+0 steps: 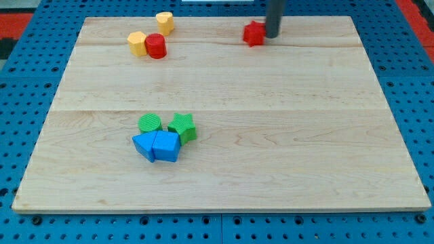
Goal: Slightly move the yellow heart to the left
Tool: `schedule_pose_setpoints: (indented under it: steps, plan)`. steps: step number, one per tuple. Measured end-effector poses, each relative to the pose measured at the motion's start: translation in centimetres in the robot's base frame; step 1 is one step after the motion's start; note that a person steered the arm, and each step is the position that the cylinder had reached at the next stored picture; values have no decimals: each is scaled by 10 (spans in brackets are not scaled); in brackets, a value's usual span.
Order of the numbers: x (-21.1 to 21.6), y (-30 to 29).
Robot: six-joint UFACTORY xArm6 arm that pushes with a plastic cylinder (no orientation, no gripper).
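Observation:
Two yellow blocks lie near the board's top left. The upper one (164,22) looks like the yellow heart. The lower one (137,43) looks six-sided and touches a red cylinder (156,46) on its right. My tip (272,35) is at the view's top, right of centre, just right of a red block (253,33) that looks like a star, and touching it or nearly so. The tip is far to the right of both yellow blocks.
A green cylinder (150,123), a green star (182,127) and two blue blocks (144,146) (167,146) cluster left of centre in the lower half. The wooden board (305,135) lies on a blue perforated base.

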State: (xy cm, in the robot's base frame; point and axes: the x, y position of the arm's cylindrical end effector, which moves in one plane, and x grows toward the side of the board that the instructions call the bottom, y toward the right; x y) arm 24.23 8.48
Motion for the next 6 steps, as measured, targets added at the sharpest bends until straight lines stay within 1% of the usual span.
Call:
schedule_pose_setpoints:
  steps: [1,2,3,4,5,6]
  plan:
    - [0,-48]
    - [-4,-118]
    - [-8,-137]
    - [-32,-72]
    - [-50,-74]
    - [-50,-94]
